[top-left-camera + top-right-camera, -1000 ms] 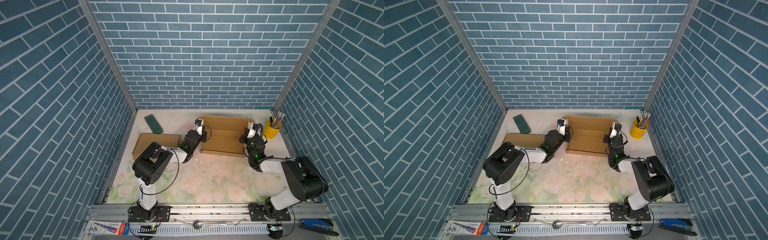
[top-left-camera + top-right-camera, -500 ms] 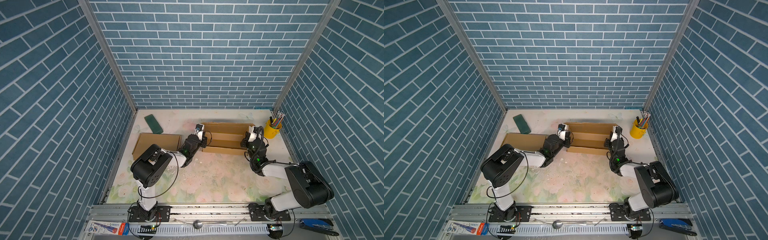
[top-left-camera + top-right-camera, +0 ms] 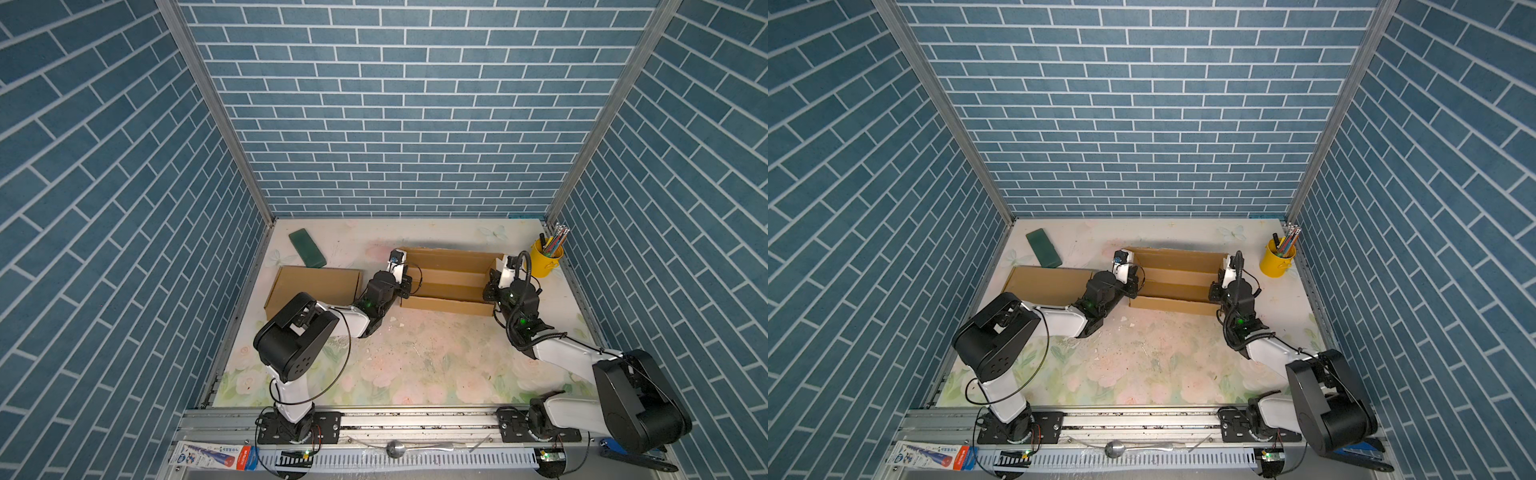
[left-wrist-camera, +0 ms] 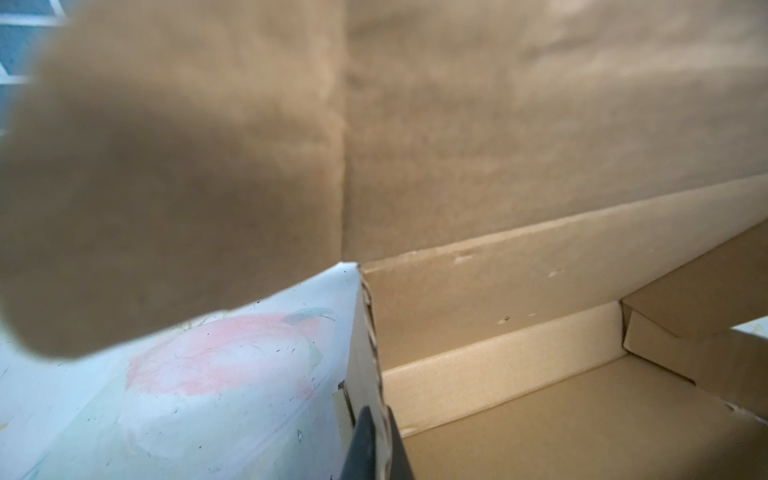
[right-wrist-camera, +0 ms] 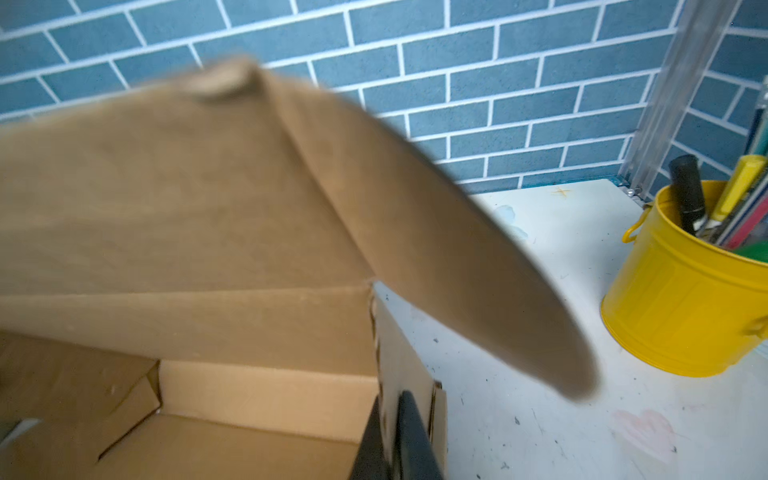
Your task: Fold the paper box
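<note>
The paper box (image 3: 451,286) (image 3: 1177,291) is brown corrugated card, open on top, at the back middle of the table. Its lid (image 5: 174,199) stands up from the back wall, and the rounded lid ear (image 5: 457,266) is blurred. My left gripper (image 3: 405,286) (image 3: 1133,286) (image 4: 376,449) is shut on the box's left side wall (image 4: 365,332), one finger inside and one outside. My right gripper (image 3: 492,289) (image 3: 1214,291) (image 5: 388,440) is shut on the right side wall (image 5: 399,353) in the same way.
A second brown cardboard box (image 3: 313,286) lies closed left of the left arm. A dark green block (image 3: 307,248) sits behind it. A yellow cup of pens (image 3: 546,259) (image 5: 685,299) stands close to the right of the box. The blue brick walls enclose three sides.
The lid, already standing up a second ago, has tipped forward over the box. Both grippers kept their hold on the side walls and shifted slightly toward the front.
</note>
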